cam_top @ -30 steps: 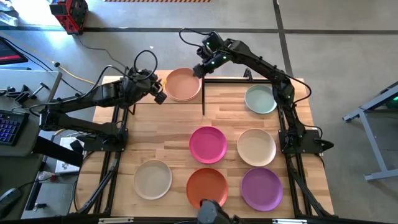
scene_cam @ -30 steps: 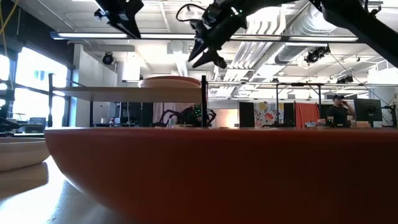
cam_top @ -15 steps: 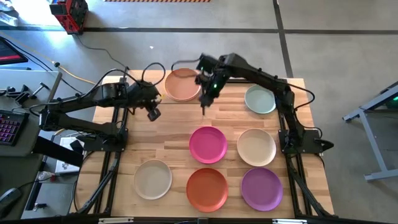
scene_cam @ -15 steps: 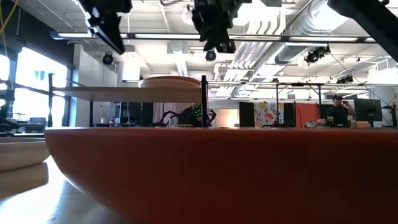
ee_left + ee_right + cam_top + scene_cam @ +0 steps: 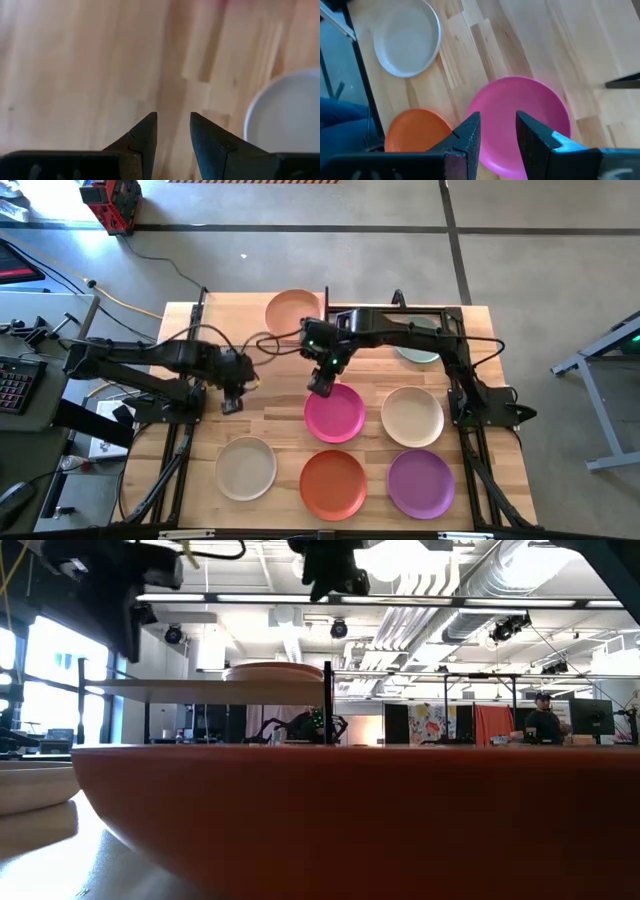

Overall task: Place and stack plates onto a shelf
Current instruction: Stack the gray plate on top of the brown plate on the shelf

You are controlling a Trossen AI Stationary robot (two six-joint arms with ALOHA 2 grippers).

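Hovering over the far edge of the magenta plate (image 5: 335, 412), the right end effector (image 5: 320, 383) shows a narrow gap between its fingers and holds nothing. The left end effector (image 5: 231, 404) (also narrowly parted, empty) hangs above bare wood of the bench (image 5: 270, 380), with the beige-grey plate (image 5: 246, 468) just on its near side. A peach plate (image 5: 292, 310) rests on the shelf (image 5: 210, 689). An open workshop with ceiling ducts lies behind.
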